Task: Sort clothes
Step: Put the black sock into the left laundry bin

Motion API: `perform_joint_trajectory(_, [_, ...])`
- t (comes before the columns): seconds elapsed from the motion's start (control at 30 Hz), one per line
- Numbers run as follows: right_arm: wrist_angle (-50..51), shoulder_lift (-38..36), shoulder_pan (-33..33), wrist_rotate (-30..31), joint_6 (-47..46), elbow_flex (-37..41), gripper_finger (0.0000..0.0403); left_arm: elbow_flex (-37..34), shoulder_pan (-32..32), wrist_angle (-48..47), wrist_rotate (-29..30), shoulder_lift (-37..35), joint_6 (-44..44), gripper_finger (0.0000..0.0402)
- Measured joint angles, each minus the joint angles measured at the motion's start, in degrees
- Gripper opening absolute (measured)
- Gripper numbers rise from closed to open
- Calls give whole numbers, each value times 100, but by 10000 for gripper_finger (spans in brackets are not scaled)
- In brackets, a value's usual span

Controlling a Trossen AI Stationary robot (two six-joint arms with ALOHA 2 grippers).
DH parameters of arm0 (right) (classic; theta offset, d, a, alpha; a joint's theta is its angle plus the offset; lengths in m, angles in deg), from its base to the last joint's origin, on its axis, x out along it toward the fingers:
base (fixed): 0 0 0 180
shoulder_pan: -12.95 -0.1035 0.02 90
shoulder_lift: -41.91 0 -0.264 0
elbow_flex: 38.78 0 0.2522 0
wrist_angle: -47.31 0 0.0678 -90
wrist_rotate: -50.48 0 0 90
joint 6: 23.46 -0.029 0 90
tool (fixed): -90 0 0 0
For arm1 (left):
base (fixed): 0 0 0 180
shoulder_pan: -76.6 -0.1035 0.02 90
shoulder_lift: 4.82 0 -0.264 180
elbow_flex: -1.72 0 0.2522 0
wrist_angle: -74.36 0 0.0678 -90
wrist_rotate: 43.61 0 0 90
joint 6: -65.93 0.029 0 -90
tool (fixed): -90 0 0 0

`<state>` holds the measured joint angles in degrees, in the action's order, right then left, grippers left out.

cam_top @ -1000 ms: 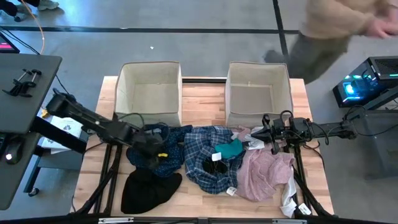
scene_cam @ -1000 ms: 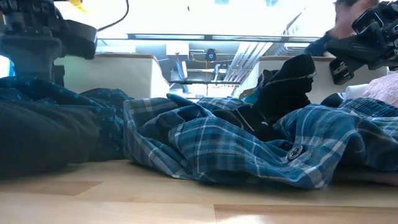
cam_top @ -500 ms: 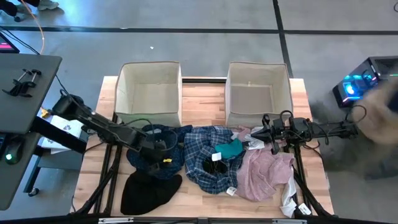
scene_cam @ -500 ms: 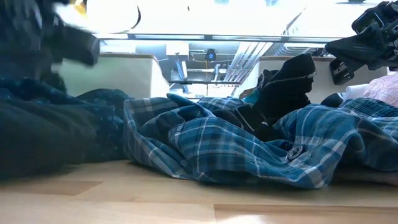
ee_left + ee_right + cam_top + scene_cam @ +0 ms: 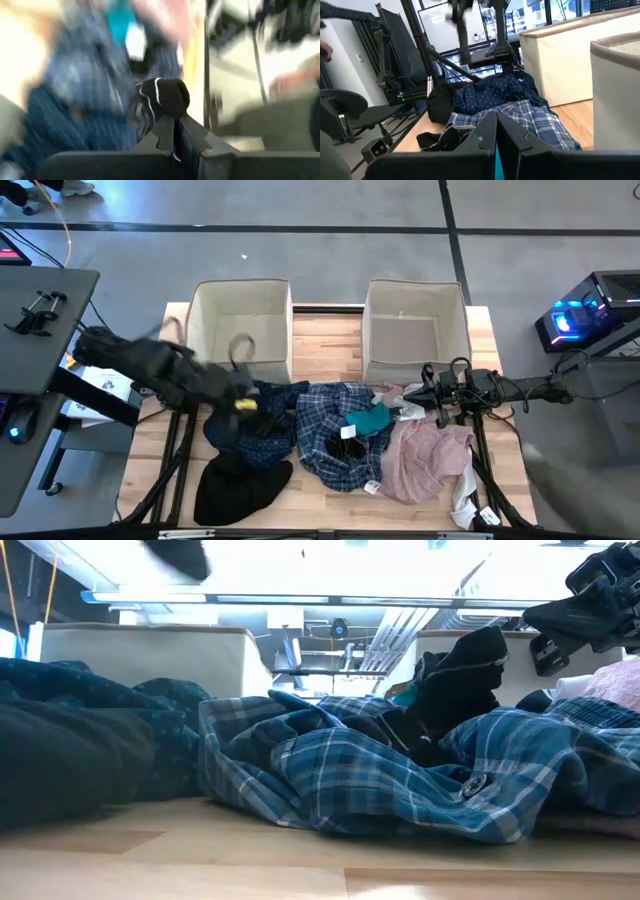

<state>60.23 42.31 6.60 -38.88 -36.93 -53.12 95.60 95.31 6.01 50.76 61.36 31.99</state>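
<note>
Above the left side of the bench (image 5: 320,502), my left pincer (image 5: 175,131) is clamped shut on a small dark piece with white stripes (image 5: 162,97) (likely a sock, though I cannot be sure). I judge the step in hand is carrying it to a bin, so I should keep the grip firm, clear the rim of the left bin (image 5: 240,284), and let go only once the piece hangs over its opening. My left arm (image 5: 150,365) reaches in from the left, raised over the dark navy patterned garment (image 5: 262,425). The black garment (image 5: 235,485) lies near the front-left edge, the plaid shirt (image 5: 335,435) in the middle, the pink shirt (image 5: 425,460) to the right. My right pincer (image 5: 496,131) rests shut, holding nothing, above the pink shirt.
</note>
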Motion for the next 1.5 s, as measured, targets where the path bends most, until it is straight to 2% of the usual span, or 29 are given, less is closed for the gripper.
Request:
perform_joint_trajectory(0.2, [0,0,0,2,0,0,0,1171,-700,8,1484,-5,931,1])
perform_joint_trajectory(0.27, [0,0,-2,0,0,1,0,1335,-1052,-13,1811,-9,1383,0])
perform_joint_trajectory(0.33, [2,0,0,0,0,0,0,1369,-1496,-80,1891,-6,1807,0])
perform_joint_trajectory(0.53, [2,0,-2,0,0,0,0,979,-3068,-430,1708,163,2502,0])
perform_joint_trajectory(0.7, [1,0,0,0,0,1,0,327,-4075,-945,1435,421,2768,0])
perform_joint_trajectory(0.9, [2,0,0,0,0,0,0,-834,-4876,-689,1168,800,3246,0])
perform_joint_trajectory(1.03, [2,0,-1,1,0,2,0,-1342,-5232,-484,1149,1150,3337,9])
perform_joint_trajectory(1.13, [2,0,0,0,0,2,0,-1393,-5449,-544,896,1333,3330,40])
perform_joint_trajectory(1.27, [2,0,-1,0,0,1,0,-1393,-5661,-567,308,1357,3307,104])
perform_joint_trajectory(1.4, [2,0,0,0,0,1,0,-1250,-5739,-747,169,1164,3116,164])
perform_joint_trajectory(1.5, [2,0,0,0,0,0,0,-856,-5727,-1198,162,1034,2983,188])
